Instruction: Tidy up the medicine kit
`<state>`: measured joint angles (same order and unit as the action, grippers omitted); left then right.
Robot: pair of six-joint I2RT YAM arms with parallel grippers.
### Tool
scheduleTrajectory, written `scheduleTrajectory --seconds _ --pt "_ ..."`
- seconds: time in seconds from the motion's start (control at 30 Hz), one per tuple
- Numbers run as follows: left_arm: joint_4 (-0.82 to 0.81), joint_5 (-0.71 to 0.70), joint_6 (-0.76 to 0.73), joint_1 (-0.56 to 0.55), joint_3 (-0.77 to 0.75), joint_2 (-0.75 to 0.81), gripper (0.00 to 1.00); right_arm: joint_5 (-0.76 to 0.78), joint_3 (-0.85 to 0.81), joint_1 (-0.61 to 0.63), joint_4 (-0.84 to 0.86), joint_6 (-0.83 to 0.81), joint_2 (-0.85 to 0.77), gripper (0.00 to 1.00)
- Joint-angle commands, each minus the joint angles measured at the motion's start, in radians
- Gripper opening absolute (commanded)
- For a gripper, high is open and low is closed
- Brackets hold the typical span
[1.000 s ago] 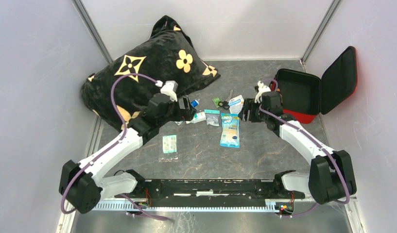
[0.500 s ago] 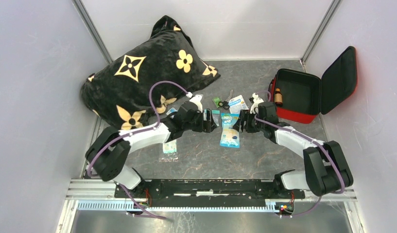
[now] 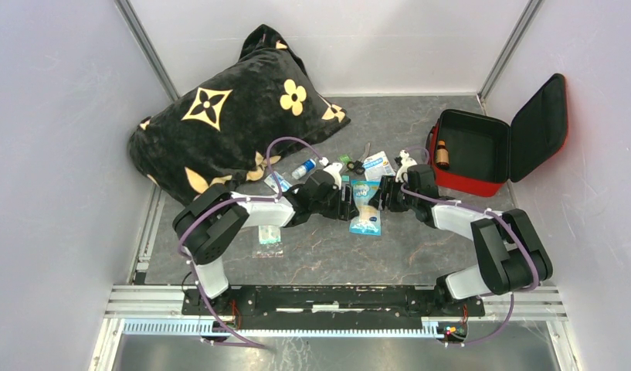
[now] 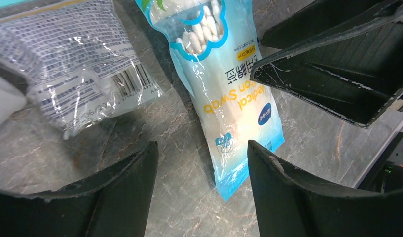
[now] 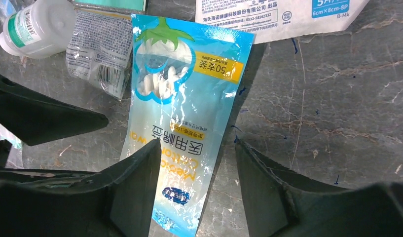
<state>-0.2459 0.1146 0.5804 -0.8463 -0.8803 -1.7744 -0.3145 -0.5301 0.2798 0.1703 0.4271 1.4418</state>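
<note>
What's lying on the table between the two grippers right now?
A blue cotton swab pouch lies flat between the left gripper and the right gripper, clearest in the top view.

From above, the left gripper (image 3: 345,202) and the right gripper (image 3: 384,196) cover both side edges of the swab packet (image 3: 365,212). The bits lying behind it include black-handled scissors and a white packet. The plaster sheet (image 3: 269,232) lies partly under the left arm (image 3: 250,212). The label on the brown bottle (image 3: 442,154) inside the medicine kit (image 3: 470,184) is unreadable. The left wrist view cuts off the packet's top and a clear wrapped pack (image 4: 76,59) at its upper edge. The right wrist view crops a white bottle (image 5: 36,24) and a white pouch (image 5: 283,15) along the top.
</note>
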Motion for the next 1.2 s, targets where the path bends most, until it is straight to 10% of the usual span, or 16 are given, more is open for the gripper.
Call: scheduleTrajectory --seconds 0.0,0.4,0.87,1.17 --pt "-0.080 0.010 0.036 -0.013 -0.046 -0.049 0.72 -0.016 0.023 0.004 0.062 0.025 0.027 0.62" --pt "-0.098 0.008 0.022 -0.014 -0.087 -0.152 0.51 -0.035 0.059 0.002 0.115 0.059 0.045 0.52" --pt "-0.083 0.001 0.003 -0.014 -0.089 -0.205 0.03 -0.096 0.094 -0.012 0.187 0.100 0.072 0.59" --pt "-0.076 -0.004 -0.001 -0.014 -0.091 -0.203 0.03 -0.163 0.123 -0.015 0.297 0.171 0.084 0.41"
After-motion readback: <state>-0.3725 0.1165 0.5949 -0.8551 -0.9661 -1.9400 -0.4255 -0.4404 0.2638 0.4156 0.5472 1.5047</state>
